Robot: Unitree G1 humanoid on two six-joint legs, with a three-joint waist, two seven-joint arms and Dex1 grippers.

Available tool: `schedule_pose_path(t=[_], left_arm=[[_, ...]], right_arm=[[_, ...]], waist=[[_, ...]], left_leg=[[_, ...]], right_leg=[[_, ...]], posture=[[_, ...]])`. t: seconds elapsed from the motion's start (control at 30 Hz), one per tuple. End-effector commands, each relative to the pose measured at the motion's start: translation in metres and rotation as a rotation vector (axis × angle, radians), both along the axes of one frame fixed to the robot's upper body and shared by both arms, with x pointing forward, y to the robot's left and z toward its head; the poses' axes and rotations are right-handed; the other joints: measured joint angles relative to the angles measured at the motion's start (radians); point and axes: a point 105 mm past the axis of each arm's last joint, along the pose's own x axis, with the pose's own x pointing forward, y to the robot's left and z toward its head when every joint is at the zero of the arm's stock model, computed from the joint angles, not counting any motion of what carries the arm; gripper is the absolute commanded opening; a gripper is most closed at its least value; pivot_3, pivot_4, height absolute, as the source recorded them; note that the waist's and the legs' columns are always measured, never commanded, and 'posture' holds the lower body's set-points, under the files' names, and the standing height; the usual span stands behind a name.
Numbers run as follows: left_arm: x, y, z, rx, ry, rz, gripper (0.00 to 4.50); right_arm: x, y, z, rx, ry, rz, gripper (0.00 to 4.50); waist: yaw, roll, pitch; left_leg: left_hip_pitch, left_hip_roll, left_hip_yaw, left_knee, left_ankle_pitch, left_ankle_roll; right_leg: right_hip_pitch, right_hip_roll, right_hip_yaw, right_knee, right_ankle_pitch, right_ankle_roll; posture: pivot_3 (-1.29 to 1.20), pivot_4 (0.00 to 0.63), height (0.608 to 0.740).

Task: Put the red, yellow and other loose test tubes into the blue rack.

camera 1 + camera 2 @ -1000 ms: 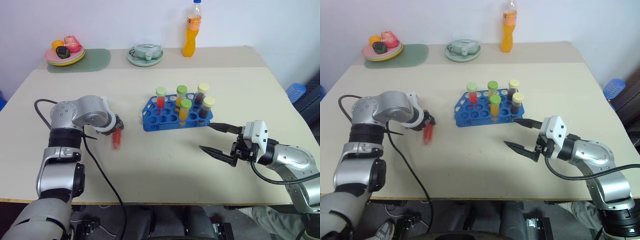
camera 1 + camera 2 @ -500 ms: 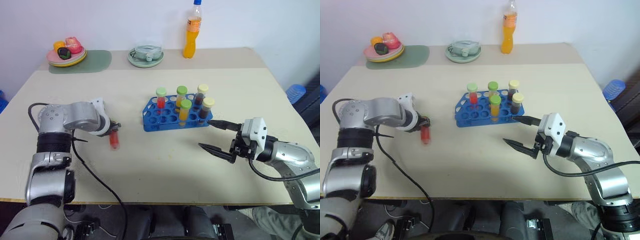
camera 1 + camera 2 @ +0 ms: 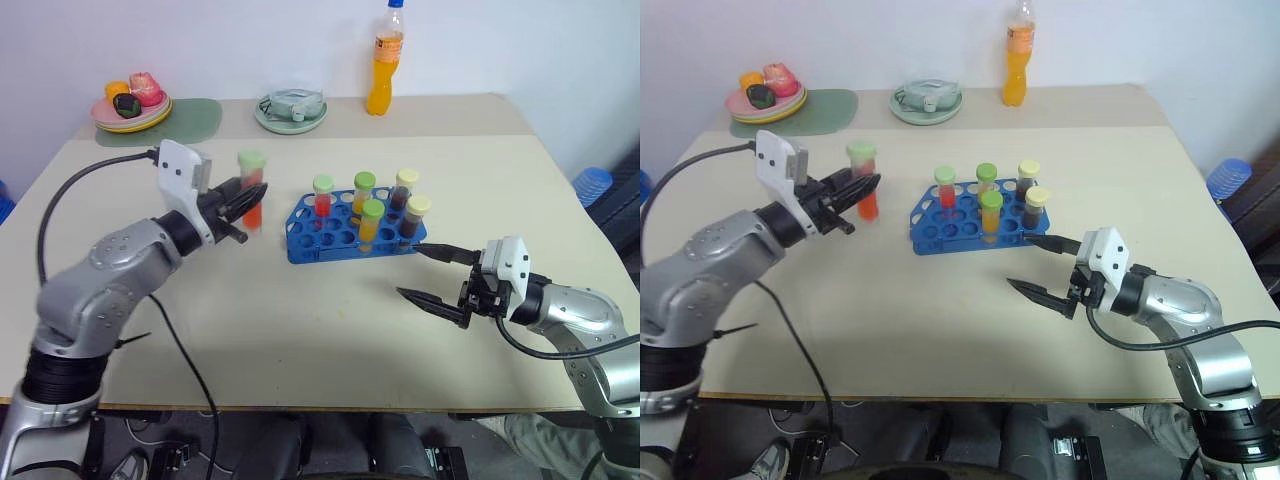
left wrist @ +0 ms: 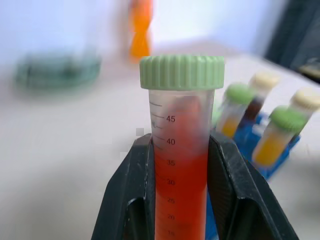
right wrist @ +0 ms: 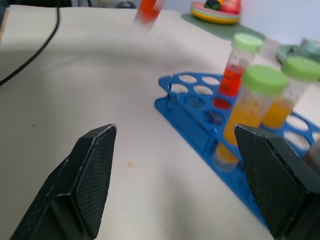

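Above the bench [image 3: 300,320], the left pincer [image 3: 243,200] has lifted from its earlier low spot near the surface and now holds the red test tube [image 4: 181,165] upright, clamped between its black fingers [image 4: 131,200], just left of the blue rack [image 3: 330,240]. That tube is clear, ribbed-capped in green, with printed graduations. Five capped tubes stand in the rack's round holes, as before. The right pincer [image 3: 435,275] has not moved; its jaws stay wide apart, empty, near the rack's right end.
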Motion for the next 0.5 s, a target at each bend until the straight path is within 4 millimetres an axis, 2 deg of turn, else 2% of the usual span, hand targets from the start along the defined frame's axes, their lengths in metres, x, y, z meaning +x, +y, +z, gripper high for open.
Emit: schedule_pose_path(t=[0.03,0.2,0.3,0.5], left_arm=[[-0.001,-0.016,0.008,0.029,-0.206,-0.054,0.8],[0.003,-0.041,0.001,-0.012,-0.318,-0.14,0.8],[0.007,-0.056,-0.019,-0.031,-0.31,-0.209,0.8],[0.019,-0.062,-0.04,-0.041,-0.284,-0.225,0.8]], right_arm=[[-0.005,-0.006,0.009,0.002,-0.035,-0.033,3.85],[-0.013,-0.01,0.009,-0.007,-0.032,-0.077,3.85],[-0.018,-0.013,0.012,-0.006,-0.034,-0.12,3.85],[-0.023,-0.013,0.016,-0.009,-0.034,-0.153,3.85]], waist=[[0.002,0.0,0.0],[0.001,-0.001,0.001],[0.001,0.0,0.0],[0.0,-0.001,0.001]], left_leg=[[0.0,0.0,0.0,0.0,0.0,0.0],[-0.001,0.0,0.0,0.001,0.0,0.001],[-0.001,0.0,0.0,0.001,0.0,0.001],[-0.001,0.0,0.0,0.001,0.0,0.001]], right_leg=[[0.0,0.0,0.0,0.0,0.0,0.0],[0.0,0.0,-0.001,-0.001,0.0,0.0],[0.0,0.0,-0.001,0.0,0.0,0.0],[0.0,0.0,-0.001,0.0,0.0,0.001]], posture=[[0.0,0.15,0.74],[0.0,0.15,0.74],[0.0,0.15,0.74],[0.0,0.15,0.74]])
